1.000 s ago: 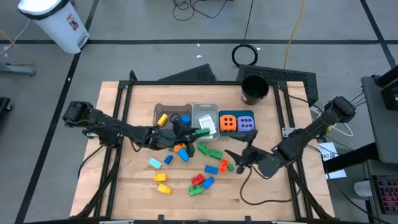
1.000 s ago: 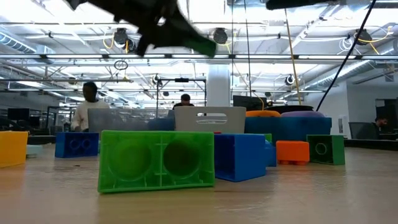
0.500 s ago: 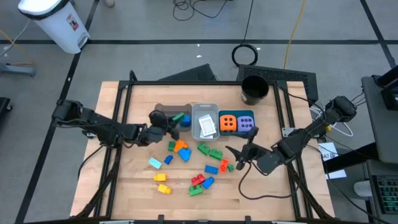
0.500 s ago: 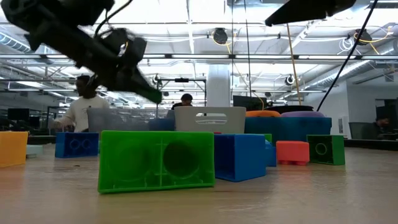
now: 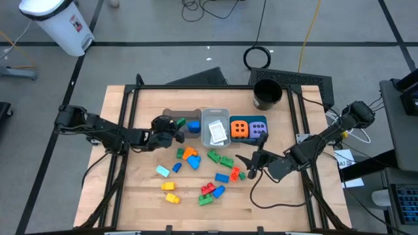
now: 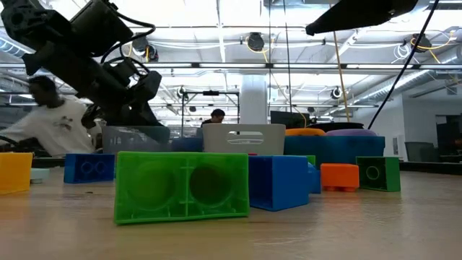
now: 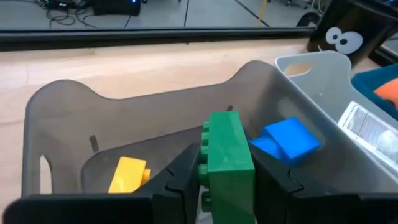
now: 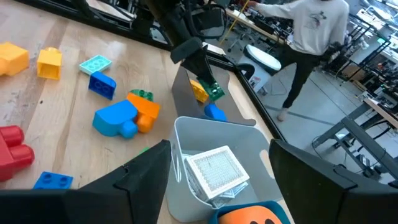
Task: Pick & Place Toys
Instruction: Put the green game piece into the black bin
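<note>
L gripper (image 7: pixel 227 186) clamped on green brick (image 7: pixel 227 152), upright over grey bin (image 7: pixel 62 109); R gripper (image 5: pixel 251 163) spread, empty, waiting

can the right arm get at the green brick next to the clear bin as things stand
Probably yes. The right gripper hangs open just beside the green brick. The left gripper is busy at the grey bin, holding another green brick.

person (image 6: pixel 50 119) blurred, yellow brick (image 6: pixel 14 172) cut off
</note>
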You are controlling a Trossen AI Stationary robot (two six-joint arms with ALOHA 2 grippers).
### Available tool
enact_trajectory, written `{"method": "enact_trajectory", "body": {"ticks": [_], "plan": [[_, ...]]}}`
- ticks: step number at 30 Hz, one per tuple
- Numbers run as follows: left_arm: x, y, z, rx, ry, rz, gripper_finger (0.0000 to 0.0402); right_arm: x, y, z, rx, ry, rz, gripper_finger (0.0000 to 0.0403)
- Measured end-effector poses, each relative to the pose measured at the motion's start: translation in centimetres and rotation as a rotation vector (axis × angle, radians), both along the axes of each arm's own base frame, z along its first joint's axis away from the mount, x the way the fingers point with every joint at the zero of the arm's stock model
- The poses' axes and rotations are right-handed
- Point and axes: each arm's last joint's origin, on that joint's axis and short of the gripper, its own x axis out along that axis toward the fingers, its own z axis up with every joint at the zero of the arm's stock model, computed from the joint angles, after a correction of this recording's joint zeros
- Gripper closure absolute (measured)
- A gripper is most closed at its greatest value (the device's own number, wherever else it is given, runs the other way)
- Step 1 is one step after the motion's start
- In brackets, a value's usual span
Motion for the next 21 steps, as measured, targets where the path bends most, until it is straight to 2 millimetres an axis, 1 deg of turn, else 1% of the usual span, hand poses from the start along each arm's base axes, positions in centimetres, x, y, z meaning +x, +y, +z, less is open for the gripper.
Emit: {"method": "enact_trajectory", "body": {"ticks": [8,14,17,21], "plan": [[0.0,0.0,0.0,-0.016,-0.013,0.001,0.0232,0.0,0.0,0.0,0.034,-0.015,-0.01,0.014],[0.1,-0.1,0.0,-0.039,-0.013,-0.032,0.0158,0.0,0.1,0.0,0.056,-0.017,0.002,0.014],[0.3,-0.2,0.2,-0.051,-0.021,-0.086,0.0124,0.1,0.3,-0.1,0.103,0.011,0.092,0.014],[0.7,-0.4,1.1,-0.037,-0.062,-0.157,0.0095,0.0,1.0,-0.5,0.24,0.079,0.278,0.014]]}}
